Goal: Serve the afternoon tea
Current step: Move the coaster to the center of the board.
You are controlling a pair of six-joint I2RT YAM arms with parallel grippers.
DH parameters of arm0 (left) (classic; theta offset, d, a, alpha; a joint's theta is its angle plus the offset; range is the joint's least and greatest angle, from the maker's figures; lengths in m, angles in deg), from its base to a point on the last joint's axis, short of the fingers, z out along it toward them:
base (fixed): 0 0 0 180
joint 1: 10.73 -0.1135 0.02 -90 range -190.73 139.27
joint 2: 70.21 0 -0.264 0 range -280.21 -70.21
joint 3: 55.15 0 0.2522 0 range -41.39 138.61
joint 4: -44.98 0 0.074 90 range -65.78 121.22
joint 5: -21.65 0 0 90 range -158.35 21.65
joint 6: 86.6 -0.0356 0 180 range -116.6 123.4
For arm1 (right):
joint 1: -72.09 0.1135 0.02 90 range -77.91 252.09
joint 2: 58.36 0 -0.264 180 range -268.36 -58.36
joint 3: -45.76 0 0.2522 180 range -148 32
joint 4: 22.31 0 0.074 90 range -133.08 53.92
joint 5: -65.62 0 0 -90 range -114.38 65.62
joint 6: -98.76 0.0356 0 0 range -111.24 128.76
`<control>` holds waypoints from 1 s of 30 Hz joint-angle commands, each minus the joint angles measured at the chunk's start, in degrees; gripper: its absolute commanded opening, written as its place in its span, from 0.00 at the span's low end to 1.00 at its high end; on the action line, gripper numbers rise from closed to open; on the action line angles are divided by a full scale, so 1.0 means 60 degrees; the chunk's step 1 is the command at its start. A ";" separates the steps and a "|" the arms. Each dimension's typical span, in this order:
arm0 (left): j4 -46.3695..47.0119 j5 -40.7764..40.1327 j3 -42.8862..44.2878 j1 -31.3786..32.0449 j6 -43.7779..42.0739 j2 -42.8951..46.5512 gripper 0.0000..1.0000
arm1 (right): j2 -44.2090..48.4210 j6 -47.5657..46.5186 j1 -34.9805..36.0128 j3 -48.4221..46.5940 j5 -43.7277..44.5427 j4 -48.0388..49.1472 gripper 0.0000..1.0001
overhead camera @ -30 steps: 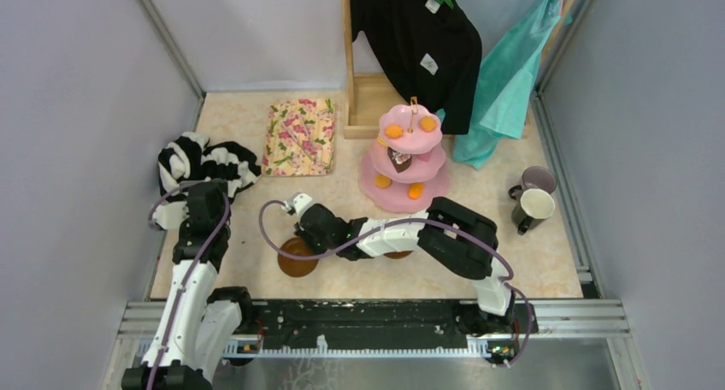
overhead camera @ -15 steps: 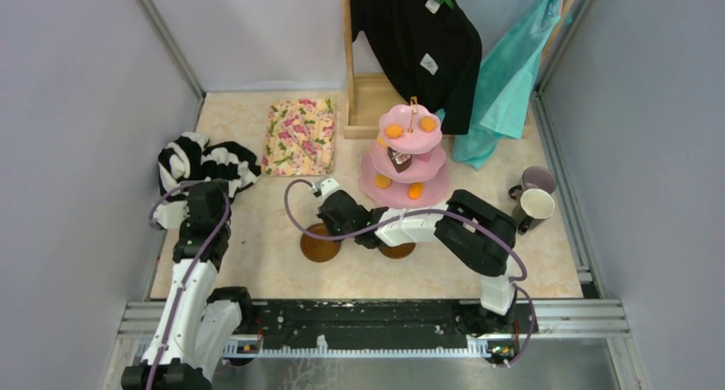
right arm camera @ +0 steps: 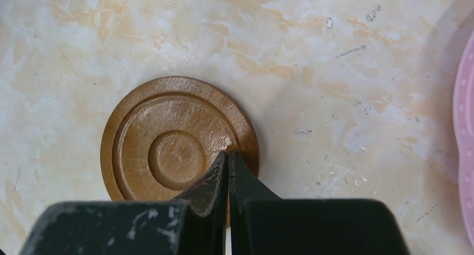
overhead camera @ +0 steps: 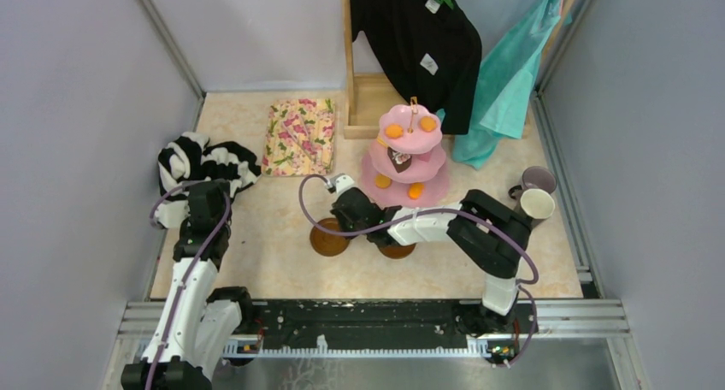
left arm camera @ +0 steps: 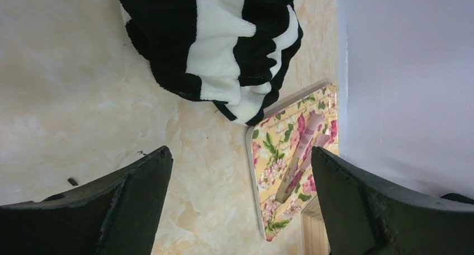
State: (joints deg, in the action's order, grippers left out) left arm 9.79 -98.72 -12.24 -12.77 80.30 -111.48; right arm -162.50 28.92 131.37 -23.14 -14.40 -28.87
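A round brown saucer [overhead camera: 327, 239] [right arm camera: 167, 149] lies flat on the table left of the pink three-tier cake stand [overhead camera: 405, 166]. My right gripper [overhead camera: 339, 230] [right arm camera: 228, 155] is shut, its joined tips resting on that saucer's right rim with nothing between them. A second saucer [overhead camera: 397, 251] peeks out from under the right arm. Orange pastries [overhead camera: 394, 131] and a brown one [overhead camera: 399, 159] sit on the stand's tiers. The lilac mug [overhead camera: 538, 180] and cream mug [overhead camera: 535, 205] stand at the right. My left gripper [overhead camera: 203, 192] [left arm camera: 240, 160] hangs open and empty at the left.
A black-and-white striped garment [overhead camera: 205, 161] [left arm camera: 223, 42] lies just beyond the left gripper. A floral tray [overhead camera: 299, 136] [left arm camera: 293, 160] lies to the right of it. A wooden rack [overhead camera: 366, 99] with a black shirt and a teal cloth [overhead camera: 504, 73] stands at the back.
The right gripper has moved right and away from the bases, and the saucer under its tips has slid with it toward the cake stand. The left arm has not moved.
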 commanded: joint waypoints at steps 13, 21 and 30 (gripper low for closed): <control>0.1061 0.1159 0.0385 -0.0065 -0.1036 -0.0541 0.98 | 0.0734 -0.0586 -0.0507 0.0566 -0.0161 -0.1530 0.12; 0.2479 0.1835 0.1332 0.0768 -0.3975 -0.1648 0.99 | 0.2377 -0.1161 -0.0110 -0.0294 -0.0309 -0.1751 0.25; 0.2902 0.0264 0.2624 0.3738 -0.7012 -0.3023 0.99 | 0.4106 -0.1701 0.0391 -0.0574 0.1553 -0.2230 0.28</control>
State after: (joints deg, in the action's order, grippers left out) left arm 24.48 -93.38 0.02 4.32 49.64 -127.02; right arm -143.22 21.64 131.74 -23.79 -13.73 -40.83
